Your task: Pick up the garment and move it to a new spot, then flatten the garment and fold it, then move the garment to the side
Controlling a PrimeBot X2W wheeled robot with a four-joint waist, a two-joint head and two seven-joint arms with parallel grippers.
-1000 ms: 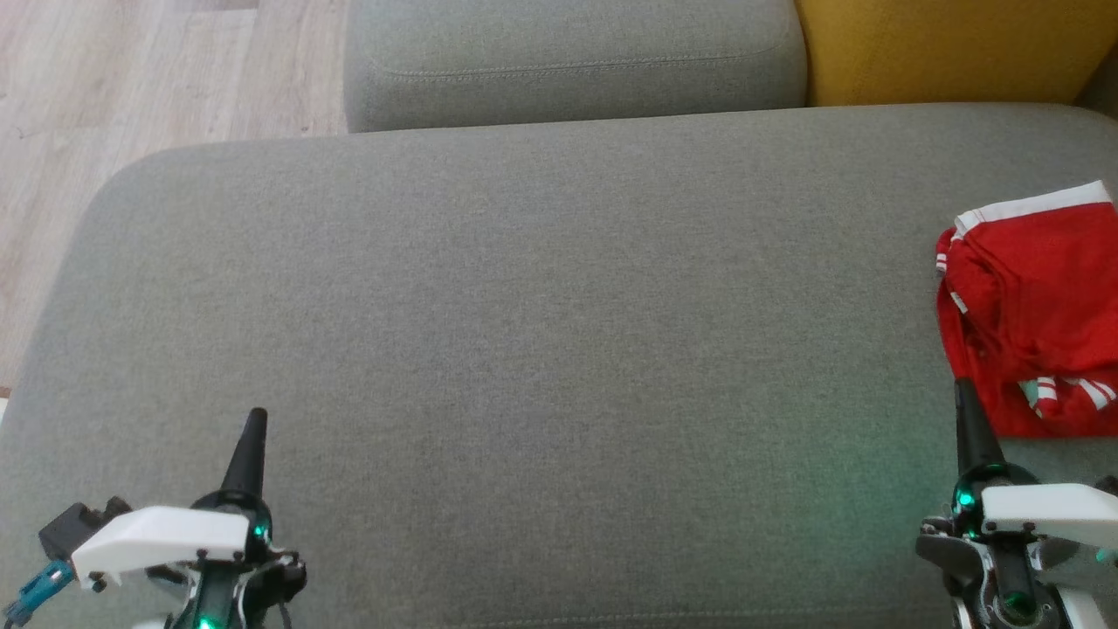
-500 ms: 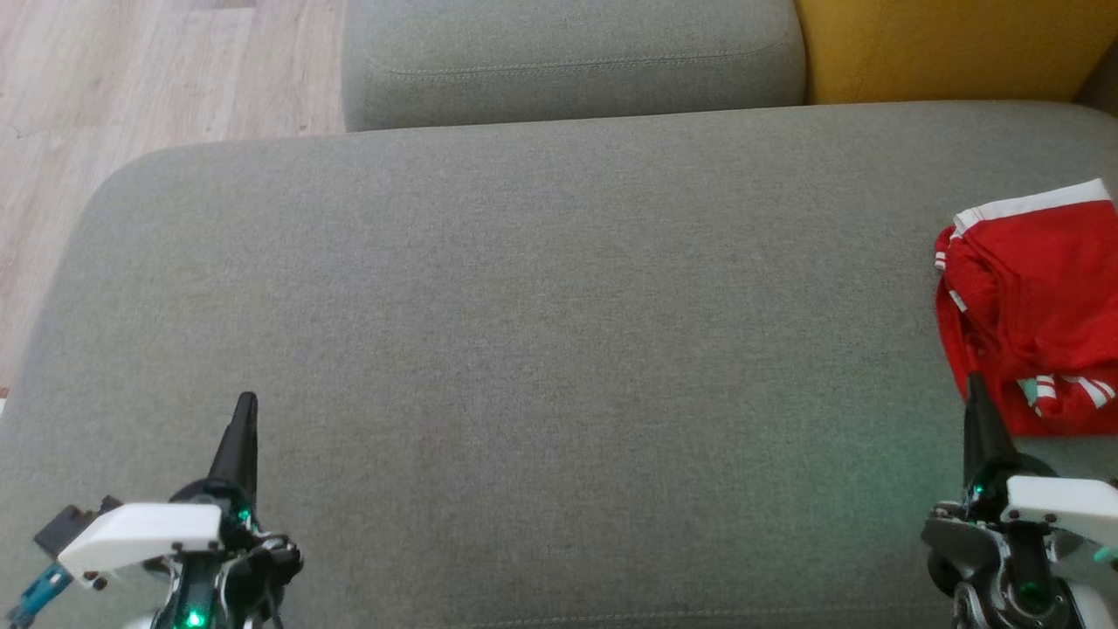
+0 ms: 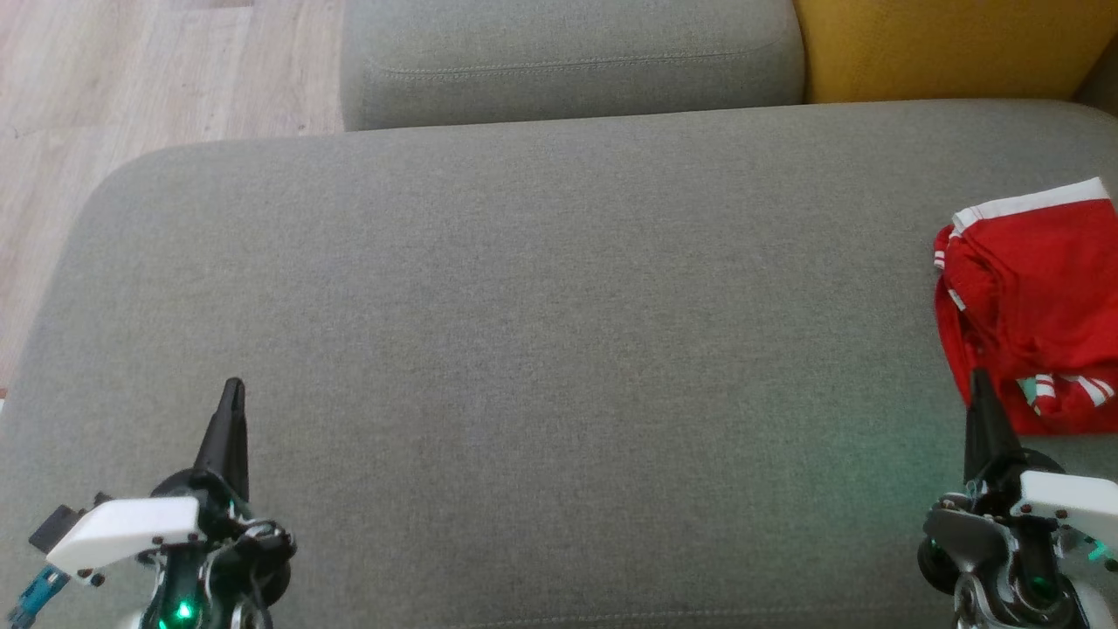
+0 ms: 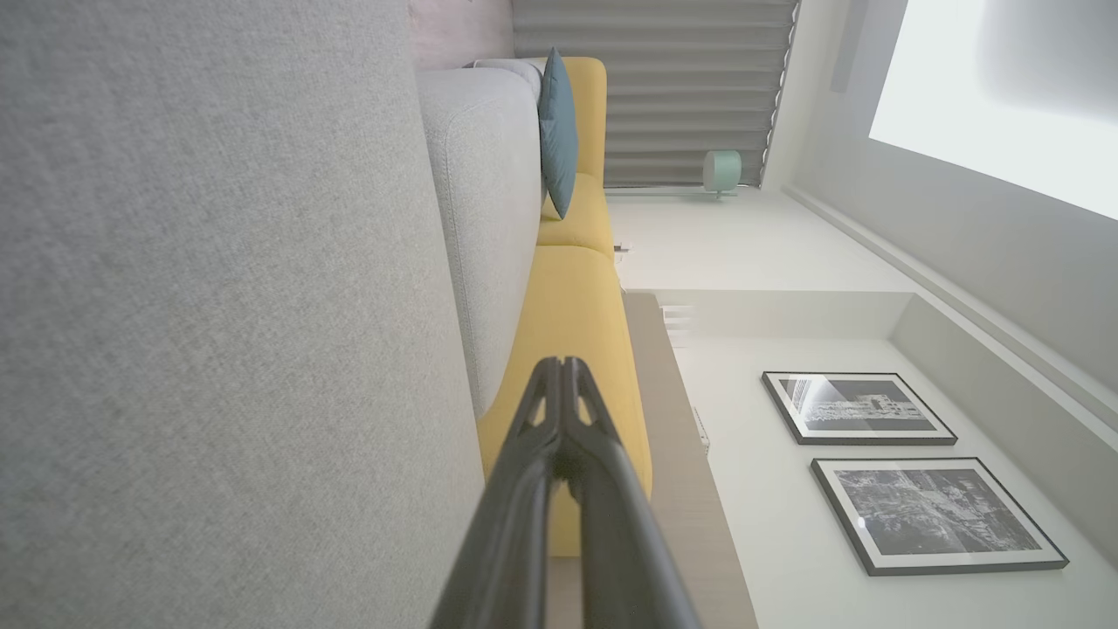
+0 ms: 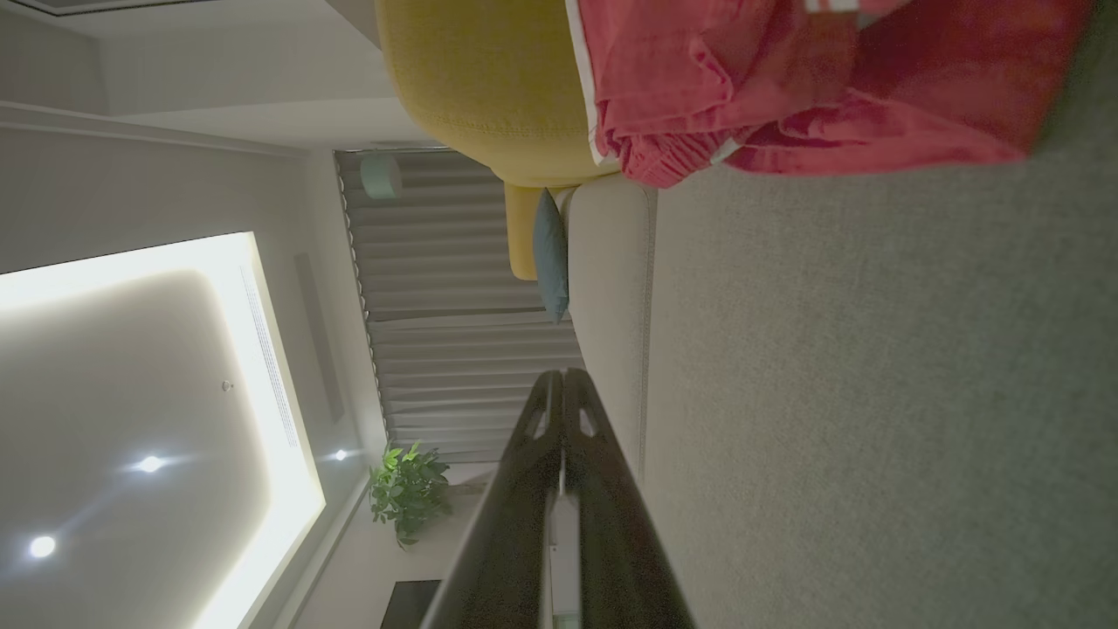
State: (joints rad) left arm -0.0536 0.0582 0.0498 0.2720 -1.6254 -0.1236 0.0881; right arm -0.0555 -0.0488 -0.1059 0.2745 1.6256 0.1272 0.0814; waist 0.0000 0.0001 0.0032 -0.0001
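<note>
- The red garment (image 3: 1035, 288) with white stripes is folded at the right edge of the head view, on the grey sofa seat (image 3: 559, 288).
- The left gripper (image 3: 232, 386), lower left, is shut, and nothing is held.
- The right gripper (image 3: 979, 377), lower right, is shut too, well above the seat and clear of the cloth.
- If it is not opened first, the cloth may only be pushed away.

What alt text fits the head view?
A red garment with white trim lies at the right of a grey sofa cushion. The left tool and right tool, both shut, point up from the bottom corners.
</note>
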